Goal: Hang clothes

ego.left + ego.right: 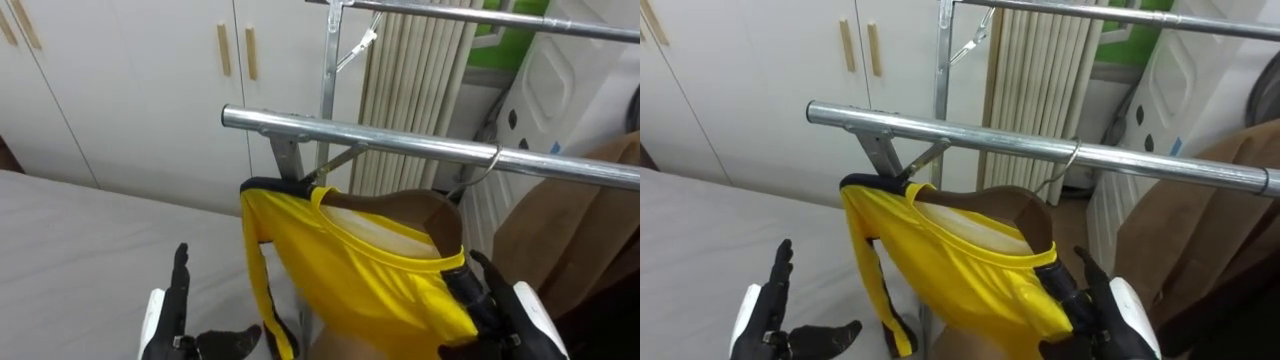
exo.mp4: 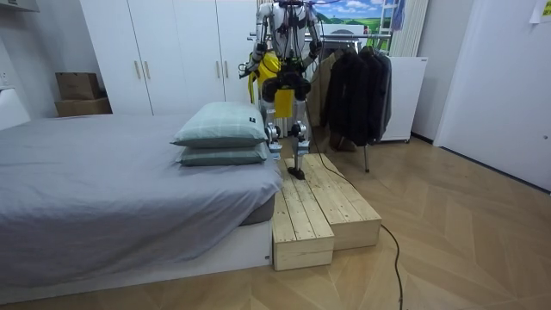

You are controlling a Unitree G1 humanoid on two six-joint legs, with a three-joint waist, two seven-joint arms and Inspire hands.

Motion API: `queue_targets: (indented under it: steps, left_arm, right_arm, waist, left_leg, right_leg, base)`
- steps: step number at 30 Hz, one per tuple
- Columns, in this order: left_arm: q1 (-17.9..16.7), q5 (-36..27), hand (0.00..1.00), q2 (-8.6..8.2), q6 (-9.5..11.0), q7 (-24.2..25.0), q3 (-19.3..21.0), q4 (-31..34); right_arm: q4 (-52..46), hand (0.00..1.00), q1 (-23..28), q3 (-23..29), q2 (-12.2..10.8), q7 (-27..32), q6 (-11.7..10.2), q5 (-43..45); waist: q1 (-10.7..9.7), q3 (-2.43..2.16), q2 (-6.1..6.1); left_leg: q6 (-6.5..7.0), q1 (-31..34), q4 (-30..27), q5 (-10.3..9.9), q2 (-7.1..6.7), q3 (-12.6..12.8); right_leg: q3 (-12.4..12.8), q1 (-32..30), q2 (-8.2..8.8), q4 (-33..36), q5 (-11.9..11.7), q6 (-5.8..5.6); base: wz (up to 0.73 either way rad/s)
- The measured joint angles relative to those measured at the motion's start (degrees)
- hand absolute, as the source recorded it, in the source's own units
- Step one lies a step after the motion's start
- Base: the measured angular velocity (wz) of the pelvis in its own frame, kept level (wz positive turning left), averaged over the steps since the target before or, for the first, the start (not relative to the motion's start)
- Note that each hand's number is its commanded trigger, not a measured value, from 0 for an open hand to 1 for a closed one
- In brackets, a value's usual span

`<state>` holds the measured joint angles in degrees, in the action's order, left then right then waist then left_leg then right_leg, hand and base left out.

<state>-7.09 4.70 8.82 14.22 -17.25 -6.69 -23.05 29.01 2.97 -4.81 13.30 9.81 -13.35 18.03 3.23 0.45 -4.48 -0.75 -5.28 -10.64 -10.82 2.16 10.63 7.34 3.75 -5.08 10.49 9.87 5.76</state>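
A yellow shirt (image 1: 370,280) with black trim is draped on a brown hanger (image 1: 420,208). The hanger's wire hook (image 1: 492,160) sits at the lower metal rail (image 1: 400,140) of the clothes rack. My right hand (image 1: 500,310) is at the shirt's right shoulder, thumb across the front of the cloth and a fingertip showing above it. My left hand (image 1: 170,315) hovers open at the lower left, apart from the shirt. In the room view I stand on a wooden platform (image 2: 323,207) facing the rack, with the yellow shirt (image 2: 269,65) at chest height.
An upper rail (image 1: 480,20) runs above the lower one. A brown garment (image 1: 590,220) hangs to the right, and dark clothes (image 2: 357,86) fill the rack's far end. The grey bed (image 1: 80,250) lies to my left, white wardrobe doors (image 1: 130,80) behind it.
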Motion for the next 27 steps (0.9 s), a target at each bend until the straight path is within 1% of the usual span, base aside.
queue_targets:
  steps: [3,7,10,12,15,18,21,24,25,27]
  left_arm:
    - [-0.38,0.04,0.0,-0.3,-0.07,0.02,0.0,-0.15]
    - [-0.89,0.0,0.0,-0.29,-0.08,0.22,0.01,-1.82]
    - [-0.92,-0.67,0.0,-0.21,-0.15,0.14,0.01,-3.82]
    - [-0.91,-0.73,0.0,-0.22,-0.15,-0.04,0.04,-4.72]
    - [-0.99,-0.69,0.0,-0.25,-0.42,-0.1,0.08,-6.04]
    - [-1.02,-0.7,0.0,-0.33,-0.5,-0.1,0.67,-6.55]
    - [-1.03,-0.71,0.0,-0.37,-0.5,-0.14,1.51,-7.99]
    - [-1.51,-0.76,0.0,-0.38,-0.5,-0.13,1.63,-8.57]
    - [-1.61,-0.77,0.0,-0.38,-0.49,-0.13,1.67,-8.66]
    - [-1.66,-0.78,0.0,-0.4,-0.48,-0.16,2.24,-8.91]
  right_arm:
    - [0.0,0.0,-0.01,0.15,-0.08,-0.3,0.24,-0.81]
    - [0.0,0.0,0.14,1.04,-0.09,-1.24,0.63,-5.2]
    - [0.01,0.0,0.31,1.52,-0.07,-1.23,1.05,-12.01]
    - [0.01,0.0,0.31,1.53,-0.08,-1.28,1.2,-14.29]
    - [0.0,0.0,0.34,1.81,-0.1,-2.36,2.05,-21.37]
    - [0.01,0.0,0.37,2.79,-0.3,-3.72,2.27,-27.84]
    - [0.0,0.0,0.9,3.94,-1.11,-4.25,2.75,-34.93]
    - [0.0,0.0,1.81,4.29,-1.14,-5.06,3.24,-43.73]
    - [0.0,0.0,1.8,4.42,-1.13,-5.14,3.36,-45.41]
    - [-0.09,0.0,1.82,5.27,-1.2,-5.91,3.4,-53.12]
  waist:
    - [0.13,-0.11,0.19]
    - [0.0,-0.35,0.83]
    - [-0.05,-0.2,1.05]
    - [-0.06,-0.12,1.16]
    - [-0.28,0.01,1.17]
    - [-0.7,0.13,1.23]
    - [-1.7,0.26,1.49]
    - [-2.29,0.35,2.03]
    - [-2.53,0.34,2.15]
    - [-3.04,0.18,2.48]
  left_leg:
    - [0.0,-0.12,0.0,0.0,0.01,0.09]
    - [0.0,-0.48,0.21,0.0,0.0,0.18]
    - [0.0,-0.48,0.22,0.0,0.03,0.16]
    - [0.0,-0.47,0.24,0.0,0.03,0.17]
    - [0.0,-0.45,0.28,0.0,-0.01,0.16]
    - [0.0,-0.43,0.34,0.0,-0.02,0.21]
    - [0.0,-0.42,0.39,0.0,0.02,0.39]
    - [0.0,-0.42,0.4,-0.01,0.05,0.51]
    - [0.0,-0.43,0.4,-0.01,0.05,0.57]
    - [0.0,-0.44,0.42,-0.01,0.11,1.1]
  right_leg:
    - [0.34,0.0,-0.04,0.06,0.0,0.0]
    - [0.55,0.23,-0.05,0.1,0.0,0.0]
    - [0.56,0.23,-0.08,0.13,-0.01,0.01]
    - [0.55,0.23,-0.07,0.13,0.0,0.0]
    - [0.61,0.18,-0.07,0.09,0.0,0.0]
    - [0.67,0.12,-0.08,0.04,0.0,0.0]
    - [0.75,0.05,-0.08,-0.02,0.0,0.0]
    - [1.07,0.02,-0.13,-0.05,0.0,0.0]
    - [1.22,0.0,-0.14,-0.03,0.0,0.0]
    - [1.93,-0.34,-0.3,0.25,-0.01,0.01]
  base:
    - [-0.04]
    - [-0.03]
    - [0.0]
    - [0.0]
    - [0.0]
    - [0.0]
    - [-0.01]
    - [-0.03]
    - [-0.1]
    - [-0.17]
